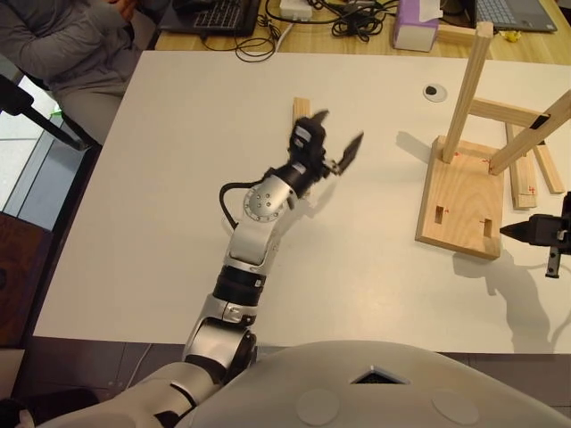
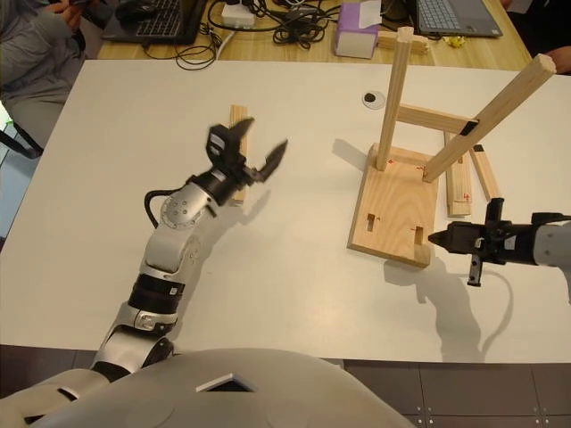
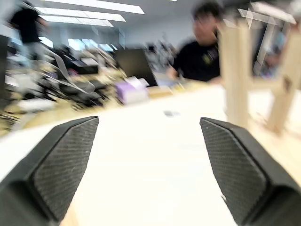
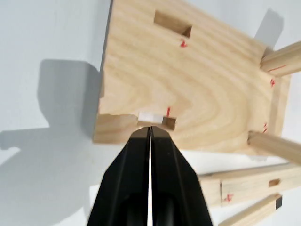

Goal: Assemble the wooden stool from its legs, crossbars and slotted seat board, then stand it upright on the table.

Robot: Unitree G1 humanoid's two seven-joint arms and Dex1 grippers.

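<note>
You are looking down on a broad white table (image 1: 161, 223). Behind it runs a wooden desk (image 1: 205, 42) with a black keyboard (image 1: 219, 13), tangled black cables (image 1: 357, 18), a purple box (image 1: 415, 22) and an open laptop (image 1: 513, 11).

The landmark is the pale wooden slotted seat board (image 1: 459, 201), which lies flat on the table. Its long axis runs from the near side to the far side.

Well to the left of the seat board, the black two-fingered left gripper (image 1: 339, 129) hovers with its fingers spread wide and nothing between them. It points toward the table's far edge. Just behind the gripper, a short pale wooden bar (image 1: 302, 109) lies flat on the table, parallel to the board's long axis.

A small white round disc (image 1: 434, 91) with a black centre sits just beyond the board's far left corner.

Two square pale wooden legs rise from the board's far end: a left leg (image 1: 468, 89) nearly upright and a right leg (image 1: 535, 129) leaning rightward. A wooden crossbar (image 1: 504, 111) joins them. The two slots (image 1: 442, 212) at the board's near end are unfilled.

Loose pale wooden pieces (image 1: 522, 174) lie flat just right of the board and parallel to it.

The black right gripper (image 4: 149, 129) has its fingers pressed together and holds nothing. Its tip is at the board's near right slot, and you cannot tell whether it touches the wood.
</note>
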